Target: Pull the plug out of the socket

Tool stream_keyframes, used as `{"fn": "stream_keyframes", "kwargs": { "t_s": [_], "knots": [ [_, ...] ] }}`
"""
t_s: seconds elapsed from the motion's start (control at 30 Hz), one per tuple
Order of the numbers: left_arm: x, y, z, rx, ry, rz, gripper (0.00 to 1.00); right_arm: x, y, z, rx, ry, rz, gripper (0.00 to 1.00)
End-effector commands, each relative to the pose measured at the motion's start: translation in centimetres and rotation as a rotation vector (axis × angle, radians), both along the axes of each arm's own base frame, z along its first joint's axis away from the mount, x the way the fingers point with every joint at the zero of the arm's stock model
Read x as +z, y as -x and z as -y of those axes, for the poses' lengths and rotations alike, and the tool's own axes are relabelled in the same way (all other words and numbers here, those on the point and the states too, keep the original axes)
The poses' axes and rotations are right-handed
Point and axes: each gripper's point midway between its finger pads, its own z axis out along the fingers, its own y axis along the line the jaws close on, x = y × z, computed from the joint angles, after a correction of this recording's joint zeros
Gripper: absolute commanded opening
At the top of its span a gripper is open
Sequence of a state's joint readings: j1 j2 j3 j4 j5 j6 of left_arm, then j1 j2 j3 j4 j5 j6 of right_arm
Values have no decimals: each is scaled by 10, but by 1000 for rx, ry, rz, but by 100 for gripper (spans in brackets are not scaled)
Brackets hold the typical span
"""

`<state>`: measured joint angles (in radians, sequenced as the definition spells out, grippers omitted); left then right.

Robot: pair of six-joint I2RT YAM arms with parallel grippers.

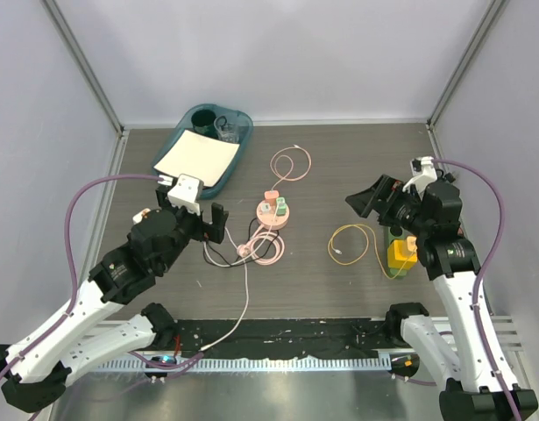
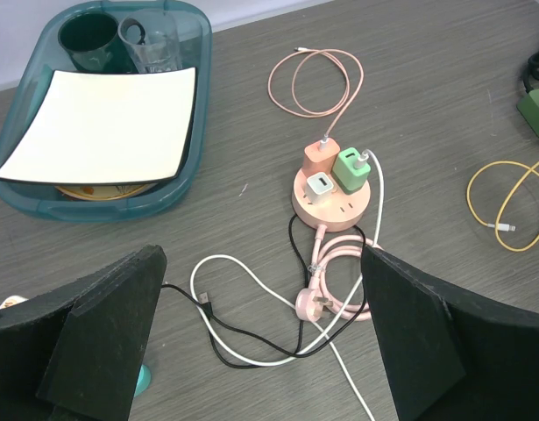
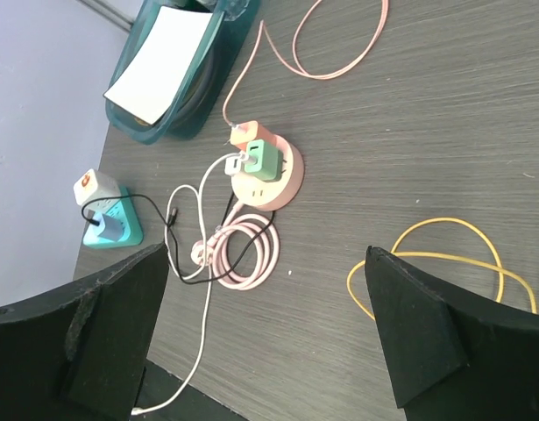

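A round pink socket point(image 1: 273, 213) lies mid-table with a pink plug point(image 2: 320, 156), a green plug point(image 2: 351, 167) and a small white plug point(image 2: 321, 186) standing in it. It also shows in the right wrist view point(image 3: 273, 175). Its pink cord point(image 2: 335, 281) lies coiled in front of it, crossed by black and white cables. My left gripper point(image 1: 201, 219) is open and empty, above the table to the left of the socket. My right gripper point(image 1: 372, 198) is open and empty, well to the right of it.
A teal tray point(image 1: 248, 132) with a white plate, a cup and a glass stands at the back left. A loose pink cable point(image 1: 289, 162) lies behind the socket, a yellow cable point(image 1: 352, 241) to its right. A teal power block point(image 3: 107, 219) sits at the far left.
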<state>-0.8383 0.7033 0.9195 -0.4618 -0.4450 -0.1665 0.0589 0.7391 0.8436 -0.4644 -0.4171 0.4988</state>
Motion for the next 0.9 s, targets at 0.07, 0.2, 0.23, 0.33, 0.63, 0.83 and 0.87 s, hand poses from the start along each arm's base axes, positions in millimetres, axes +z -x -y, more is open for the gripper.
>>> {"fn": "stream_keyframes", "kwargs": {
  "t_s": [0.07,0.2,0.23,0.33,0.63,0.83,0.87],
  "knots": [
    [12,-3,0,11,20,38,100,20,0,12,-62,50,34,100],
    [13,-3,1,7,23,38,100,35,2,21,-122,51,34,100],
    [13,-3,1,7,22,37,100,38,0,28,-169,54,38,100],
    [13,-3,0,12,22,39,100,46,0,52,-345,30,46,100],
    [13,-3,-1,16,17,36,100,-12,-3,145,-741,436,-251,91],
    [14,-2,0,9,23,38,100,-46,-24,149,-634,615,-342,98],
    [14,-2,0,9,25,37,100,-58,-31,144,-588,627,-372,99]
  ]
}}
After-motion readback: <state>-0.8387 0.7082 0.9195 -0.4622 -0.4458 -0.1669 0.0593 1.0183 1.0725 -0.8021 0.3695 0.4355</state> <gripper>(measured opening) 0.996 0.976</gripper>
